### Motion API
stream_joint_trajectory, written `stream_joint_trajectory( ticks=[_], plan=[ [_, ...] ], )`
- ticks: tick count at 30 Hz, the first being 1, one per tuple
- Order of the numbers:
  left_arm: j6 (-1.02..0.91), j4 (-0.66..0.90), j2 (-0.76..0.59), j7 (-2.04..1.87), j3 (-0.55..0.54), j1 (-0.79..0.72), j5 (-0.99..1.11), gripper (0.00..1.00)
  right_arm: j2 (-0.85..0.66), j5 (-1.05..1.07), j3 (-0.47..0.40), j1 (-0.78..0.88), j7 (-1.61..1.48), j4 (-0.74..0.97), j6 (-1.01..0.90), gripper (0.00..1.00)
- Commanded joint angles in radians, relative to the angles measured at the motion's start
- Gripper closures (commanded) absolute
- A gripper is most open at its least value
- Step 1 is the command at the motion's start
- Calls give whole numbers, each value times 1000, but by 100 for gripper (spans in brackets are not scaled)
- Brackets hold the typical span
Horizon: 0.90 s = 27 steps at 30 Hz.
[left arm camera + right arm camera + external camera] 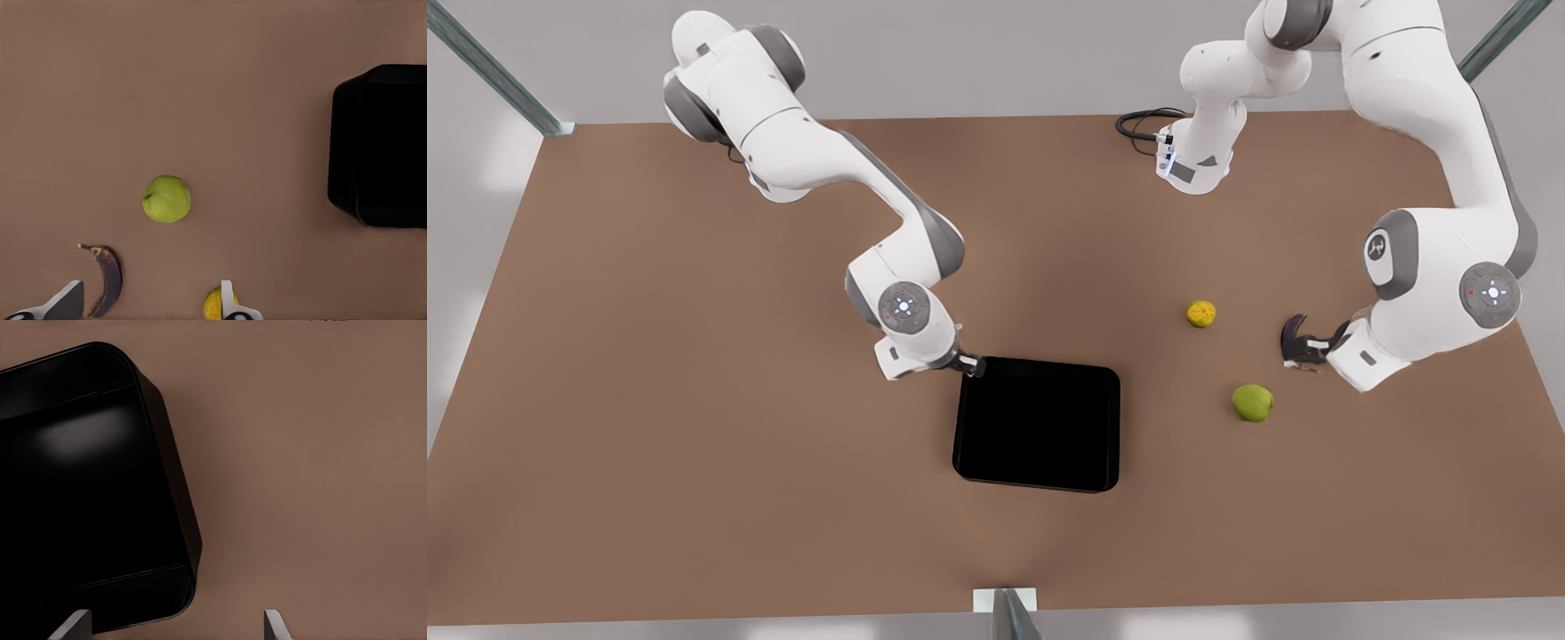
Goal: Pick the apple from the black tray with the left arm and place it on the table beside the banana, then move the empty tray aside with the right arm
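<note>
**A:** One step left: sliding empty tray (pixel 1040 484) aside. Apple (pixel 1253 403) on table (pixel 694 400) beside banana (pixel 1294 333).

**B:** Right gripper (pixel 175 623) wide open, empty, straddling rim corner. Drop, pinch squarely, drag slow. Left gripper (pixel 148 303) open, empty, waiting by banana.

The left gripper (pixel 150 303) hangs on the front view's right, its arm bent low, wrist turned down toward the table (pixel 694 400), fingers (pixel 67 301) spread apart. The right gripper (pixel 175 623) sits at the front view's middle, arm reaching forward and down, fingers (pixel 270 623) parted wide.
</note>
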Motion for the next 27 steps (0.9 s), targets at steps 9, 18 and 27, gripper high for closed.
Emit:
stream_joint_trajectory(
  ticks=[9, 18, 27],
  plan=[
    [137, -23, -17, 13, 8, 17, -30, 0, 109, -81, -18, -1, 162, 20, 268, 2],
    [135, -23, -17, 13, 9, 17, -29, 0, 179, -136, -17, 7, 133, 22, 347, 3],
    [134, -23, -17, 11, 9, 17, -28, 0, 240, -215, -11, 20, 119, 16, 400, 7]
  ],
)
